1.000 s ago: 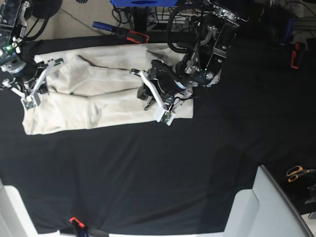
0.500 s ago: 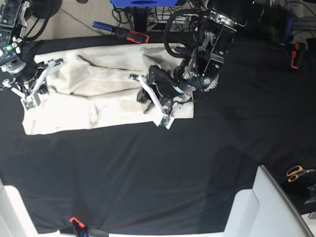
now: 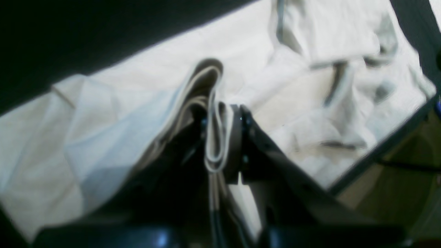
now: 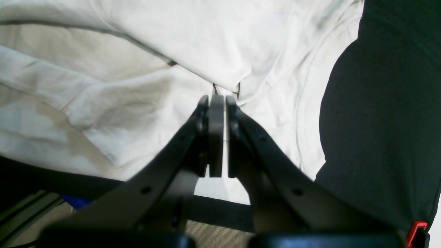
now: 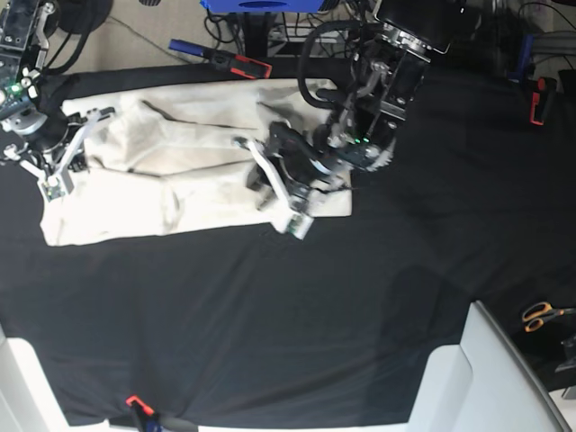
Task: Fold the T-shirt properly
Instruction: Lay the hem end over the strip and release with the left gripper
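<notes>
Black cloth covers the bench [image 5: 270, 315], and its near half carries nothing but two pale grey blocks at the near corners and a small red clip [image 5: 133, 400] on the near edge. Orange-handled scissors [image 5: 540, 315] lie off to one side near the edge, beside the larger grey block. Further back, the cream T-shirt [image 5: 171, 171] lies spread lengthwise along the far part of the bench, wrinkled and partly doubled over itself, one end reaching almost to the far corner. The left hand [image 5: 286, 184] sits over the end of the shirt nearer the bench's middle; its wrist view shows the fingers [image 3: 236, 144] pinched on a bunched fold of the T-shirt [image 3: 137, 103], several layers of hem standing up between them, with the rest of the fabric draped away below. The right hand [image 5: 61, 166] rests at the opposite end of the shirt, near the far corner; from its wrist view the fingers [image 4: 216, 137] are pressed nearly together with only a thin slit between them, their tips right at a rumpled fold of the T-shirt [image 4: 172, 41], and whether any cloth is caught there cannot be told. A red-and-blue clamp [image 5: 236, 61] grips the far edge, and tangled cables lie beyond it.
</notes>
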